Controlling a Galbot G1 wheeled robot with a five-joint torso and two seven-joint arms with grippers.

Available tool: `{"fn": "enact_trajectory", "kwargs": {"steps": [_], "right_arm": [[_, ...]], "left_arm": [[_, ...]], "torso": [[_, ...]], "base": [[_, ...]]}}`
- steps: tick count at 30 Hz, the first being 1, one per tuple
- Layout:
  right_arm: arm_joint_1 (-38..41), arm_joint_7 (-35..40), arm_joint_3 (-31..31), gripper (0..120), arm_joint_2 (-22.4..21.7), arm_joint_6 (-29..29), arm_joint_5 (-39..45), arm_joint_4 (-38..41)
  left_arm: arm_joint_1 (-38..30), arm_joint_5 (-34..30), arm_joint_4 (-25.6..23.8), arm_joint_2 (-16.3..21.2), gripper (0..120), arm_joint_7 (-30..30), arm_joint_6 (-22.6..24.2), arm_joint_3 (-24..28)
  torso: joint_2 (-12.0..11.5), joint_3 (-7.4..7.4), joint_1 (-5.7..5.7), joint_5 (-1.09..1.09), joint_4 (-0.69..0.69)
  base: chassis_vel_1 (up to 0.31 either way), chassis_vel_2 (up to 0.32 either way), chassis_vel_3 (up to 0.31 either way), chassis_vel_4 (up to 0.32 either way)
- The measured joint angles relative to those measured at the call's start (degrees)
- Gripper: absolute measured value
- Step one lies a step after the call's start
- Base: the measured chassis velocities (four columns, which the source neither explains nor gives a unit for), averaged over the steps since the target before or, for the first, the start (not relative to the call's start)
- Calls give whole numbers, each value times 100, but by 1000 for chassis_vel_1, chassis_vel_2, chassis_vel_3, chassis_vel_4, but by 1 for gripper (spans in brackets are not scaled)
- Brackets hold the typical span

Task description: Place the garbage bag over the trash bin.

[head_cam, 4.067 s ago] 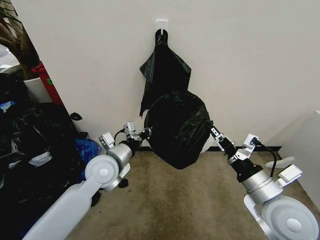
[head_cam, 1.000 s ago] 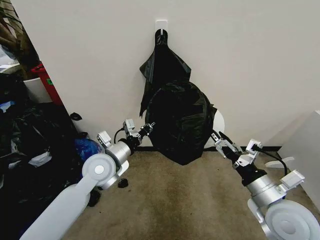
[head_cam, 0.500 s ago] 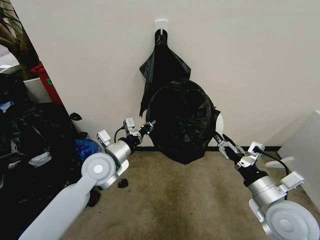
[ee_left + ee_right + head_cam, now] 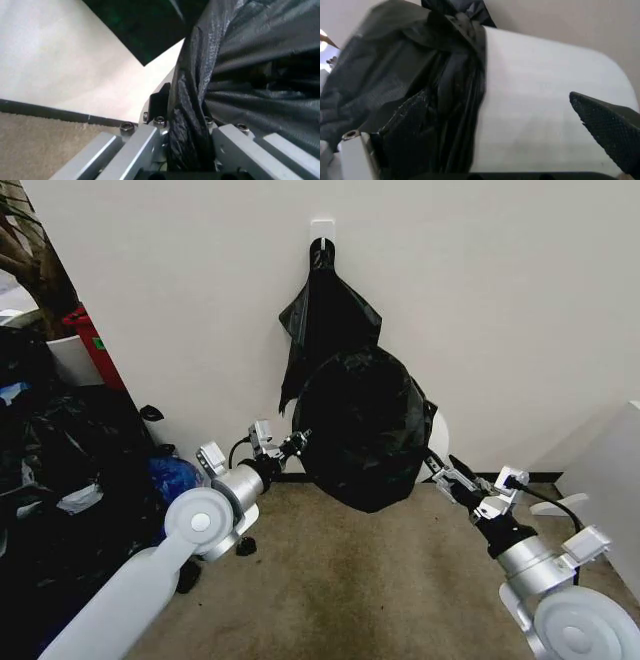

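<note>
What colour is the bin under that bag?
White. The trash bin shows best in the right wrist view, with the black garbage bag pulled partly over it.

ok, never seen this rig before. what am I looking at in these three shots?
It's a wheeled robot with two arms, each ending in a pincer. The wide picture comes from its head camera, looking down at a carpeted floor by a wall. The other two come from a camera on each wrist. The garbage bag is drawn over most of the trash bin, whose white wall shows bare on one side. The left pincer is shut on the bag's edge. The right pincer is open beside that bare wall. Spare bags hang from a hook above, and stuffed sacks are heaped on the left.
</note>
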Motion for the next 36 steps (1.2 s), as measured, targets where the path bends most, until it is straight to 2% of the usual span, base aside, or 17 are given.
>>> {"fn": "enact_trajectory", "kwargs": {"steps": [10, 15, 20, 28, 31, 33, 34, 36], "right_arm": [[-153, -71, 338, 100, -34, 48, 44, -69], [-107, -65, 557, 100, -69, 87, 12, 37], [219, 231, 470, 100, -270, -7, -126, 297], [1014, 715, -296, 99, -803, -761, -538, 381], [1382, 982, -792, 90, -1035, -980, -726, 296], [1887, 1460, -1452, 79, -1221, -1228, -758, 252], [1887, 1460, -1452, 79, -1221, -1228, -758, 252], [2337, 2006, -2096, 70, -1325, -1384, -692, 247]], "left_arm": [[-43, 6, 77, -57, 1, -419, -118, -22], [-116, 322, 147, -100, 1, -957, -28, 113], [-99, 652, 159, -44, 1, -1362, 194, 319], [-13, 1486, 178, 30, 1, -1694, 569, 714], [-22, 1707, 203, 18, 1, -1730, 596, 817], [-34, 1820, 214, -17, 1, -1788, 609, 888], [-34, 1820, 214, -17, 1, -1788, 609, 888], [-37, 1933, 222, -39, 1, -1804, 610, 928]], "torso": [[0, 0, 0, 1, 0], [0, 0, 0, 2, -1], [0, 0, 0, 1, 0], [0, 0, 0, 0, 0], [0, 0, 0, 1, 0], [0, 1, 0, 0, 0], [0, 1, 0, 0, 0], [0, 1, 0, 0, 1]], "base": [[0, 0, 0, 0], [0, 0, 0, 0], [0, 0, 0, 0], [0, 0, 0, 0], [0, 0, 0, 0], [0, 0, 0, 0], [0, 0, 0, 0], [0, 0, 0, 0]]}}
